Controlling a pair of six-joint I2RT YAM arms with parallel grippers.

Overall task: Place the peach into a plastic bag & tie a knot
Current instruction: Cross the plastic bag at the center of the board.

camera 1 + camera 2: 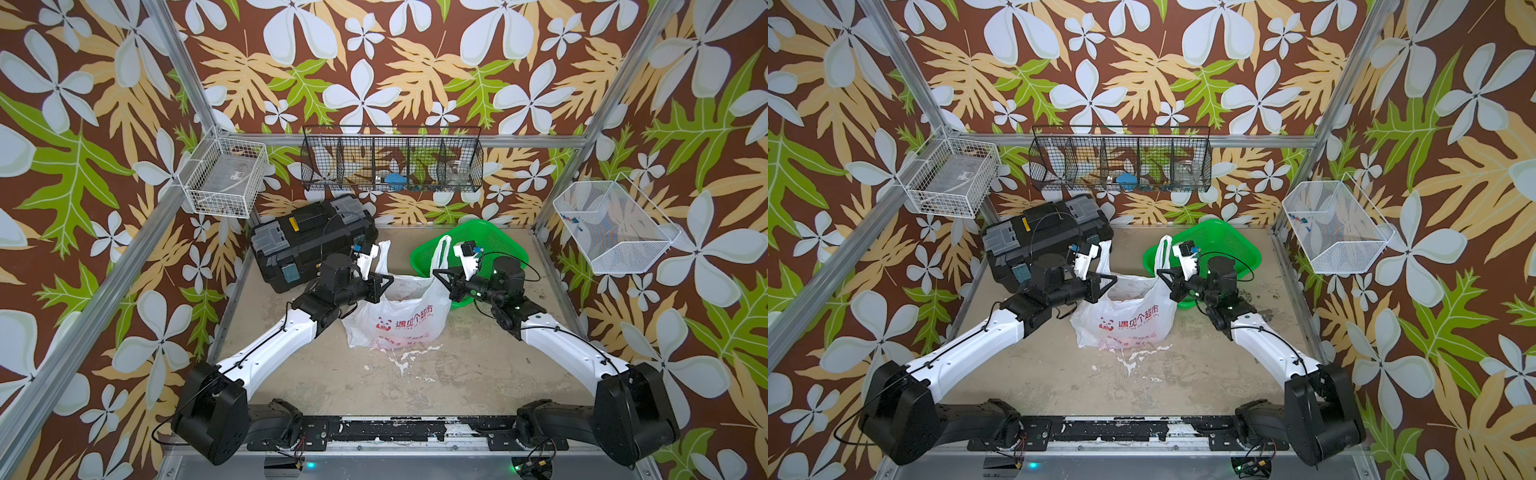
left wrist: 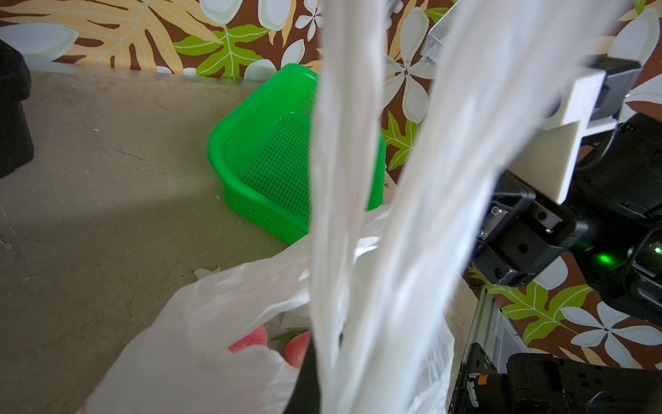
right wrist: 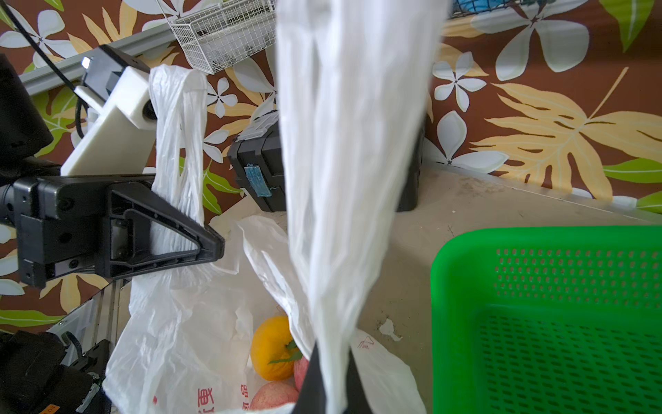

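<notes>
We see the left gripper (image 1: 388, 279) and the right gripper (image 1: 436, 273) each pinching one handle (image 1: 442, 249) of the plastic bag (image 1: 399, 320), which stands on the table (image 1: 457, 374) between them, the peach (image 3: 274, 394) inside.

Worn beige tabletop (image 1: 457, 374), scuffed, flecked with white chips (image 1: 397, 363) near centre. Back left: black toolbox (image 1: 307, 241), closed, lying flat. Back right: green perforated basket (image 1: 486, 245), upright. Between these and slightly forward: plastic bag (image 1: 399, 320), standing mouth up, just beside basket.
</notes>
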